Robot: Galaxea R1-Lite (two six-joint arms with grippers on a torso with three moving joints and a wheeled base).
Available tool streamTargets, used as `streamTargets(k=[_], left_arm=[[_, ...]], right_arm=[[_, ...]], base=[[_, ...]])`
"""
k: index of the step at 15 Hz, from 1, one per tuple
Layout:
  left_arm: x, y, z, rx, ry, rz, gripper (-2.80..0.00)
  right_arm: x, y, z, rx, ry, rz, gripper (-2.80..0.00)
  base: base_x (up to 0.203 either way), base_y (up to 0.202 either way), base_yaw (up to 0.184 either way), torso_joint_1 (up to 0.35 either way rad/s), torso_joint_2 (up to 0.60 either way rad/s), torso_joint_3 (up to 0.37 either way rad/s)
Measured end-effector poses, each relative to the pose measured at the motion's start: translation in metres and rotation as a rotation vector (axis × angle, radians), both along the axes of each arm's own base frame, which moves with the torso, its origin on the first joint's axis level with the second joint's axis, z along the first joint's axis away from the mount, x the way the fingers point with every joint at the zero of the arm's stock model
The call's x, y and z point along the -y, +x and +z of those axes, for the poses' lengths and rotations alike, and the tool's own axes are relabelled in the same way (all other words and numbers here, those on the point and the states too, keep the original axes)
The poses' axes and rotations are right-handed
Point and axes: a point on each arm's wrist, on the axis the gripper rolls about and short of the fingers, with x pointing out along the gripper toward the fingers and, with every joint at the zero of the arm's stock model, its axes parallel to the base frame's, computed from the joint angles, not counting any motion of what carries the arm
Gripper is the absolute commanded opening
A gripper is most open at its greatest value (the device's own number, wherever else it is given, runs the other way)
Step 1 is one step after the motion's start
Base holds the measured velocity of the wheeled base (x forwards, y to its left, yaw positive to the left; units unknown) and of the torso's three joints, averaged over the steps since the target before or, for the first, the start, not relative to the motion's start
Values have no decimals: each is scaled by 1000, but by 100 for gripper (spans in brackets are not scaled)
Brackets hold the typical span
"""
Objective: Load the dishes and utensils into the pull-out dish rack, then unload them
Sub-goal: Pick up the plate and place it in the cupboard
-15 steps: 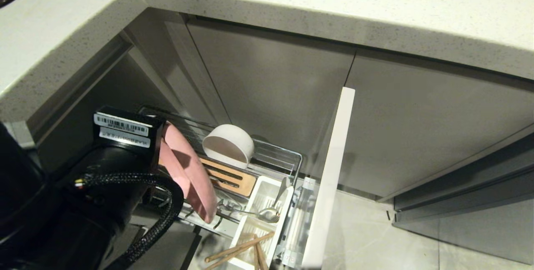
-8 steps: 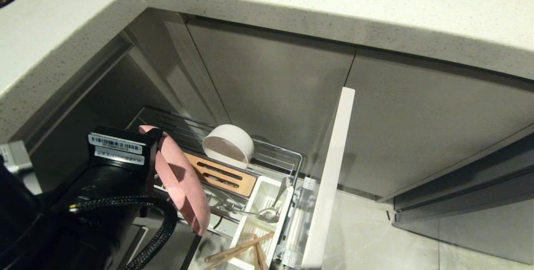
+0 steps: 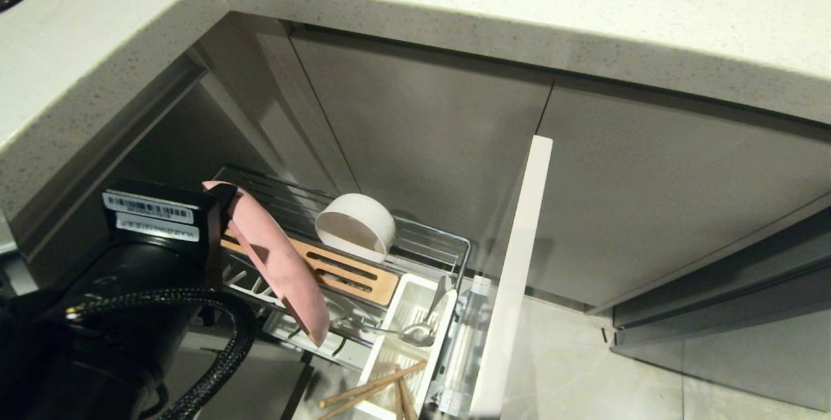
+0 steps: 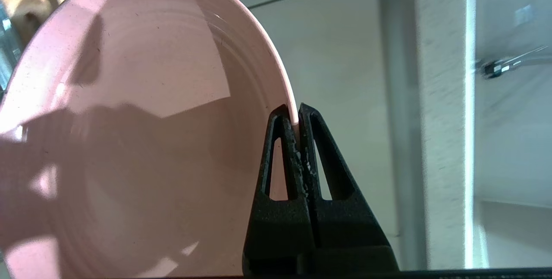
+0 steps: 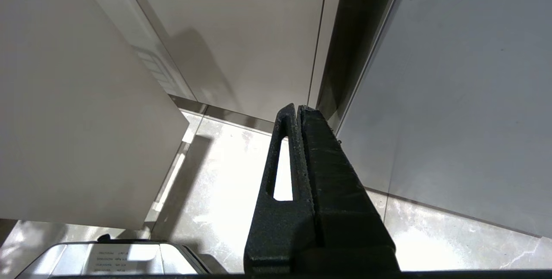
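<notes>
Left end effector [image 4: 296, 117] pinches the pink plate [image 3: 272, 258] beneath a speckled countertop [image 3: 454, 24], above grey floor tiles [image 3: 584, 368].

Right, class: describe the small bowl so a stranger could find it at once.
Find the pull-out dish rack under the speckled countertop. At its back, behind the wooden plate-holder strip, the bowl lies tipped on its side. It is off-white and deep, unlike the flat pink plate nearby.

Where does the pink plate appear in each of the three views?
Head view: pink plate, lower left, tilted above the pull-out dish rack.
Left wrist view: plate fills the left half.
Right wrist view: not in it.
Shared landmark: the left gripper, shut on the plate's rim.
</notes>
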Motion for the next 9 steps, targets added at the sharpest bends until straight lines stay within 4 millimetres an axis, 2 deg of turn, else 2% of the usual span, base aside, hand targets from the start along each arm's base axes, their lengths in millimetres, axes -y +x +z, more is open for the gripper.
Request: streamTargets(k=[2,9], left_arm=[[-2,-1,2,17,-14,2,-280],[-7,-4,-14,9,-34,-5,-280]], right_arm=[[0,0,0,0,0,0,-280],[0,0,0,0,0,0,-280]], base=[[0,0,0,0,0,0],[0,0,0,0,0,0]])
